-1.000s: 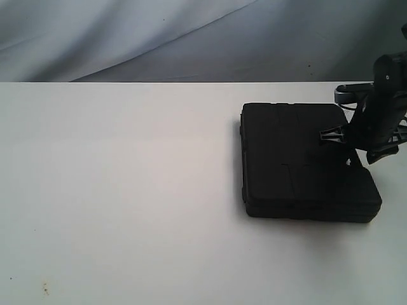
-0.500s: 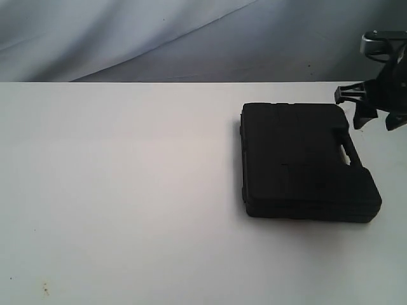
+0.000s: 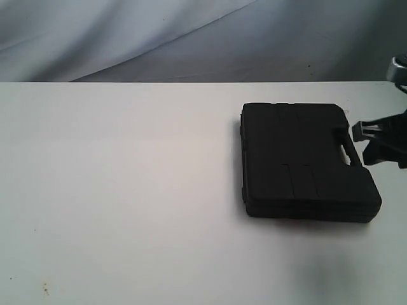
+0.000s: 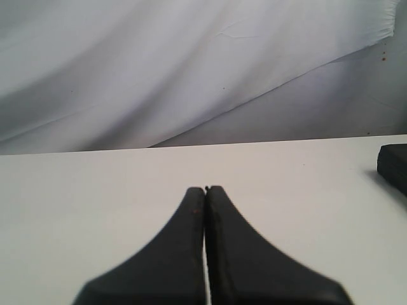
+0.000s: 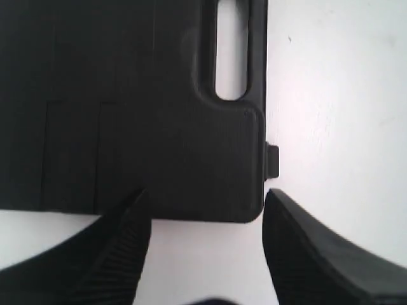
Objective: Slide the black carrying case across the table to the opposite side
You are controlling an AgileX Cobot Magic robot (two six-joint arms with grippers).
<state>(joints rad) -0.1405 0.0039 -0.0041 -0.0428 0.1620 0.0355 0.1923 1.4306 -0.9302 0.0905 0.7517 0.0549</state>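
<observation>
Up and toward the near side has come the right gripper point(image 3: 374, 141): half a second ago it hung by the far right corner of the case point(image 3: 299, 162), a second ago it sat over the handle edge, and now it is just beside that edge, level with the slot point(image 3: 347, 151) and clear of the lid. The case has not shifted across the three exterior pictures; it lies flat on the right half of the table point(image 3: 127, 190), handle edge facing right, with the whole left half bare before it. From the right wrist, the gripper point(image 5: 206, 198) stands about half open with nothing between its fingers point(image 5: 124, 254); one tip overlaps the case's point(image 5: 127, 95) edge and the other lies just past the corner, over the table point(image 5: 337, 95), near a small latch point(image 5: 273, 162). Whether either tip touches the case cannot be told. The slot point(image 5: 231, 51) shows white table through it. From the left wrist, the left gripper point(image 4: 205, 190) is pressed closed on nothing above bare table point(image 4: 95, 190), with one corner of the case point(image 4: 394, 166) at the frame's edge and grey cloth point(image 4: 159, 63) behind.
</observation>
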